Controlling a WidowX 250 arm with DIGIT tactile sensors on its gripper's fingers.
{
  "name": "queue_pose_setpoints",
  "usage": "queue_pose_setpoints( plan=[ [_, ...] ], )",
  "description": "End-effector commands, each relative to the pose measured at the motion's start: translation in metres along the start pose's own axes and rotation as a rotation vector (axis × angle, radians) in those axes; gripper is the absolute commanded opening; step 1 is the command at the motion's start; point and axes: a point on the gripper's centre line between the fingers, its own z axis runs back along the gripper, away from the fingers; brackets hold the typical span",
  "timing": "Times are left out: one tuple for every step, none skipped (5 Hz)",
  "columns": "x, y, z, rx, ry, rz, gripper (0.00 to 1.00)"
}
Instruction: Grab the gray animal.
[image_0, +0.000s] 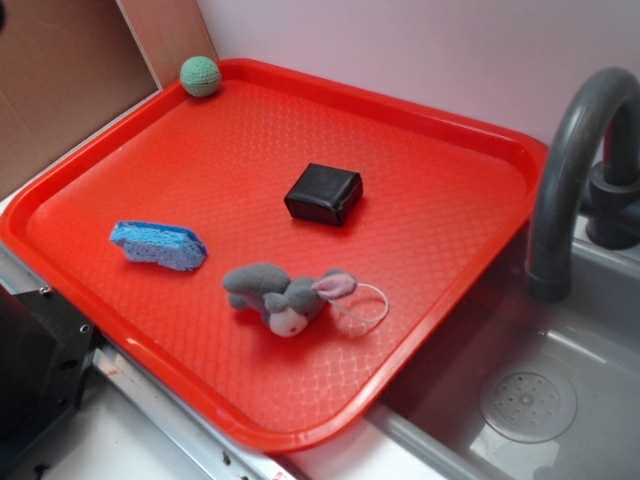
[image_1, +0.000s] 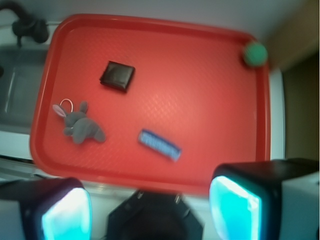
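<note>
Wrist view looks straight down from high above the red tray (image_1: 155, 50), so my arm is raised well over it with my claw (image_1: 150, 207) pointing downward. My two fingers (image_1: 235, 207) sit at the bottom edge of that picture, spread wide apart with nothing between them, their pads glowing cyan. They hang over the tray's near rim and the pale counter strip beside it, touching none of the objects.

The gray mouse (image_1: 80, 125) lies on its side on the tray, near the edge that borders the sink (image_1: 15, 95). Its white loop tail rests just beside its ears. The blue sponge (image_1: 160, 145) lies apart from it along the same side of the tray, the black box (image_1: 117, 76) sits nearer the middle, and the green ball (image_1: 255, 54) is tucked in a far corner.

From the exterior view my arm and claw are out of sight. That angle gives the mouse (image_0: 285, 295) sharply, with its white snout and pink-lined ear, where the wrist picture is blurred. It also shows the gray faucet (image_0: 570, 150) arching over the sink and the drain (image_0: 527, 400) in the basin.
</note>
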Motion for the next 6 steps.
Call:
queue_pose_setpoints(
  plan=[
    [0.026,-0.053,-0.012,0.006,-0.074,-0.36,1.0],
    [0.019,-0.099,-0.02,-0.056,-0.094,-0.533,1.0],
    [0.008,-0.131,-0.026,-0.069,-0.066,-0.601,1.0],
    [0.003,-0.143,-0.043,-0.069,-0.03,-0.615,1.0],
    [0.008,-0.141,-0.07,-0.029,0.02,-0.607,1.0],
    [0.016,-0.129,-0.095,-0.009,0.065,-0.593,1.0]
  ],
)
